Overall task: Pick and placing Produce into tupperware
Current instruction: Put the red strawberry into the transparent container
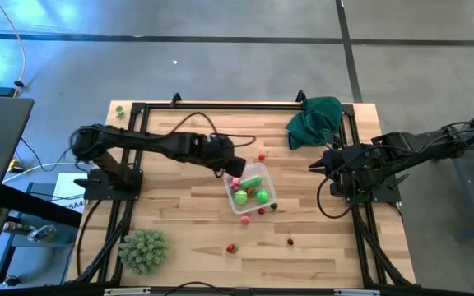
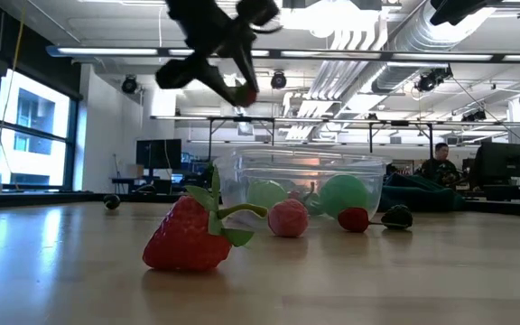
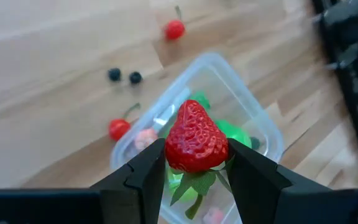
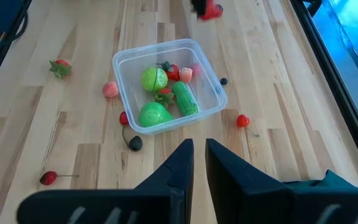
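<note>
the left gripper [image 3: 194, 171] pinches a strawberry [image 3: 194, 137] by its sides and hangs over the far left corner of the tupperware [image 1: 251, 191], so it should drop among the green pieces inside. the right gripper [image 4: 197, 163] waits nearly shut by the green cloth [image 1: 314, 117]. more produce lies loose on the table [image 1: 179, 214].

The high view looks straight down on the whole desk [image 1: 188, 205] from well above, with the tupperware [image 1: 251, 191] near the middle. The low view sits at desk-top height, close to a strawberry [image 2: 188, 237], facing level past the tupperware [image 2: 305, 185] into the room. The left wrist view looks steeply down from just above the tupperware [image 3: 253, 112]. The right wrist view faces it obliquely from farther off [image 4: 166, 84]. All four share the tupperware.
</note>
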You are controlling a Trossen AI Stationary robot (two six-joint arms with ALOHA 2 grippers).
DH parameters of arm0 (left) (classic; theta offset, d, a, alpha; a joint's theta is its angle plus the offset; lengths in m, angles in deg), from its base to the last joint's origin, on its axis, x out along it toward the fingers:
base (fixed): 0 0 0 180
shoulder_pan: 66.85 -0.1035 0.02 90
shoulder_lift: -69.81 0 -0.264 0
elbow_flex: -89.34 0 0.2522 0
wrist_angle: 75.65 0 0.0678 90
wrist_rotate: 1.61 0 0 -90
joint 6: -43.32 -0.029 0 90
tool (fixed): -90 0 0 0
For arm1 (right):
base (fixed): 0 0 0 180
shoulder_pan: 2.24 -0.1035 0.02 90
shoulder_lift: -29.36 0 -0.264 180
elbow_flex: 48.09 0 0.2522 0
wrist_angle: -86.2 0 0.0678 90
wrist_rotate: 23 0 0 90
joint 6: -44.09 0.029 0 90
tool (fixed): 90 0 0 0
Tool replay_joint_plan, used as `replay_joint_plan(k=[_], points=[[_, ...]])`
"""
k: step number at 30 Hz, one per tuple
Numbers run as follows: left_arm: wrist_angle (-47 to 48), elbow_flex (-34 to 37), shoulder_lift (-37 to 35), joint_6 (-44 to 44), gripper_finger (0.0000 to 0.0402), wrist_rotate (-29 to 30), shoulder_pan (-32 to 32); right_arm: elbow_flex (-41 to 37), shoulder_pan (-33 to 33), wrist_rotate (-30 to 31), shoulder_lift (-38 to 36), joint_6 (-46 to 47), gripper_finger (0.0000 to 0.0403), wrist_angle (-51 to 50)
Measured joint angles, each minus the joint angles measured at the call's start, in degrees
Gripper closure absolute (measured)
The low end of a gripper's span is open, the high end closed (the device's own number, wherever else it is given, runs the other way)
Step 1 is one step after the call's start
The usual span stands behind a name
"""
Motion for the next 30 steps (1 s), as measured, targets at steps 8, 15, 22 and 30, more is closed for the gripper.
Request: replay_joint_plan(k=[8, 15, 22, 30], points=[[4.0, -8.4, 12.6, -1.3, 0.0252, -7.1, 0.0, 0.0, 0.0, 0.0, 0.0, 0.0, 0.0371, 0.0], [4.1, -10.0, 17.6, -0.9, 0.0252, -9.9, 0.0, 0.0, 0.0, 0.0, 0.0, 0.0, 0.0371, 0.0], [4.1, -10.0, 19.3, -1.1, 0.0252, -11.1, 0.0, 0.0, 0.0, 0.0, 0.0, 0.0, 0.0371, 0.0], [4.4, -9.9, 20.7, -1.7, 0.0252, -11.1, 0.4, 0.0, 0.0, 0.0, 0.0, 0.0, 0.0371, 0.0]])
